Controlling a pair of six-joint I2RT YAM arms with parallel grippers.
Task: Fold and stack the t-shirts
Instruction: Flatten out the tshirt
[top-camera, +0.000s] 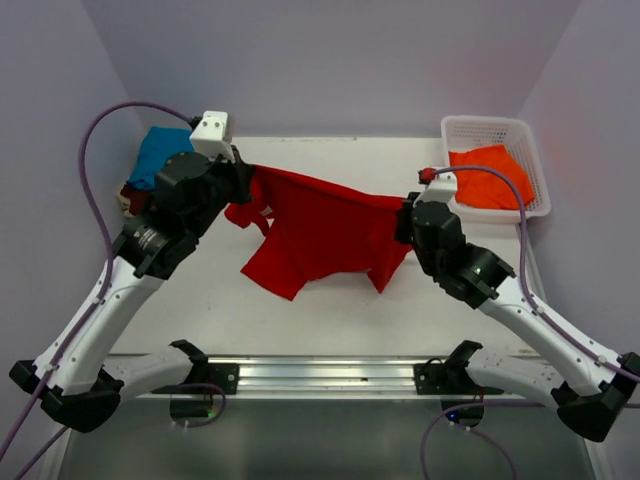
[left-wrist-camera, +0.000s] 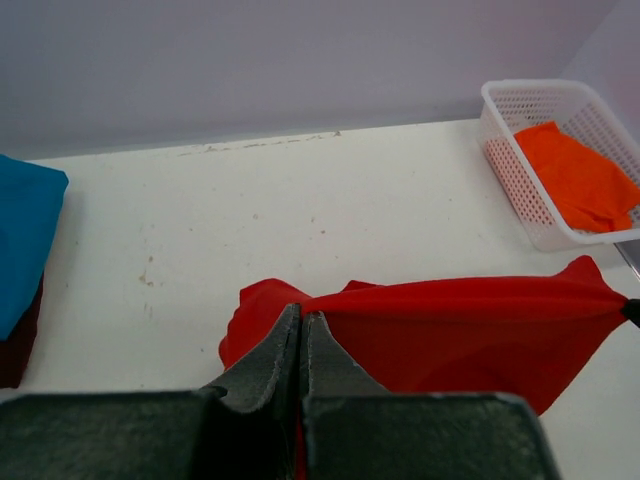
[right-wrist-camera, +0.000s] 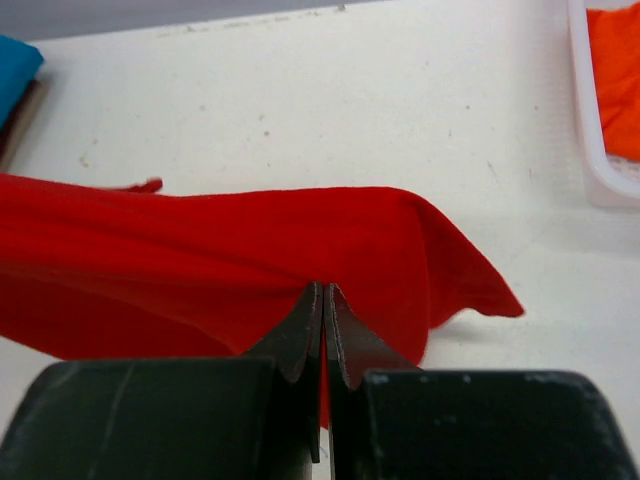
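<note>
Left gripper (left-wrist-camera: 301, 316) and right gripper (right-wrist-camera: 324, 291), raised apart, each pinch the red t-shirt (top-camera: 320, 235)

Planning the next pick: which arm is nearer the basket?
Right. The right arm holds the red shirt just left of the basket; the left arm is across the table, by the blue shirt.
</note>
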